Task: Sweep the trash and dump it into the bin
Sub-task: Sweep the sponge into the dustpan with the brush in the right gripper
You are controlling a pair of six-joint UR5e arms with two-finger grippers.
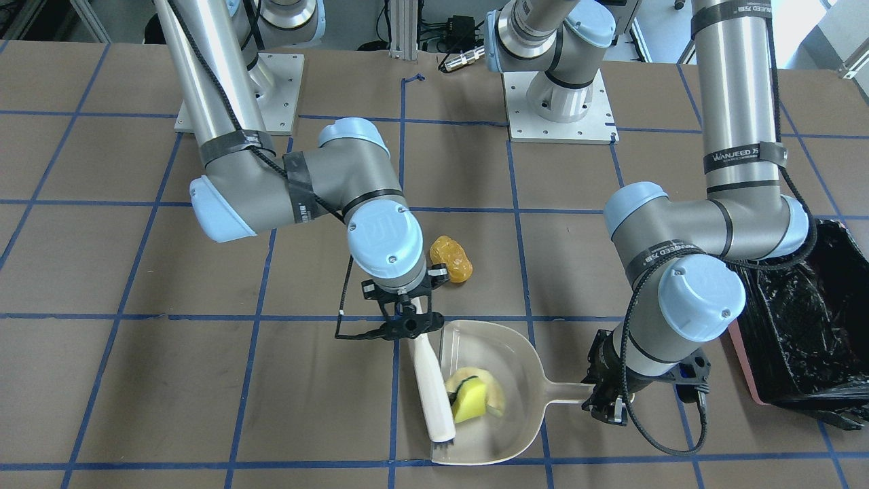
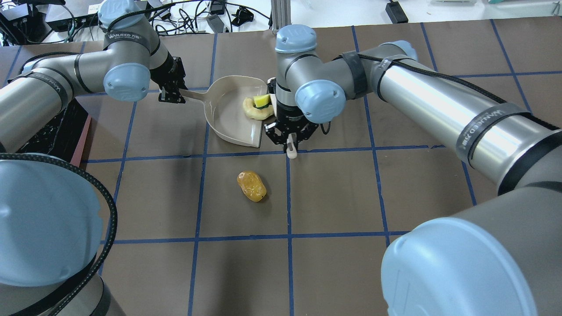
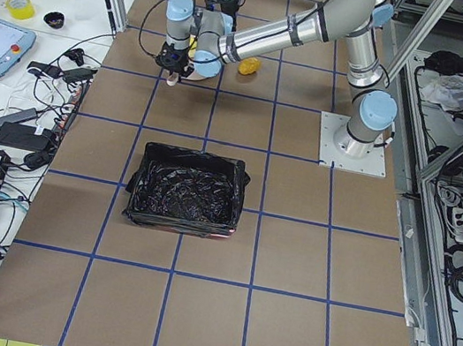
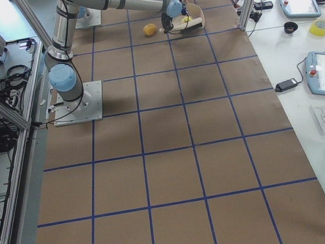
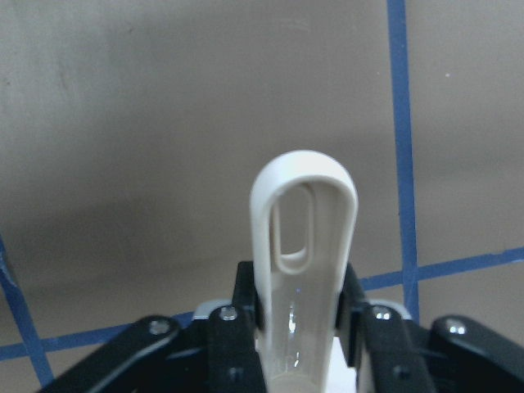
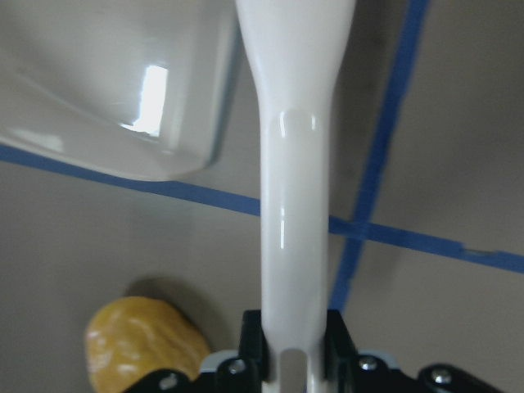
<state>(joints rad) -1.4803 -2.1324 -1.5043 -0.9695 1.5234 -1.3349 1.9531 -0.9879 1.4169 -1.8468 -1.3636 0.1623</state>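
Right tool [image 1: 411,324] grips the brush [image 1: 431,394]; left tool [image 1: 606,404] pins the dustpan [image 1: 506,346] by its handle.
Front view: the brush lies across the dustpan's mouth, likely penning in the cream piece with sponge [image 1: 475,397]; the bin [image 1: 801,319] stands toward the counter's [image 1: 136,272] left edge. Overhead: the golden lump [image 2: 251,185] lies unswept mid-counter. Wrist views: both tools are clamped narrow on their handles.

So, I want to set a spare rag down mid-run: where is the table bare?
Bare: the squares on the robot's side of the golden-brown lump, and the table's right end. Crowded: around the dustpan, where the brush, left gripper and right gripper meet.
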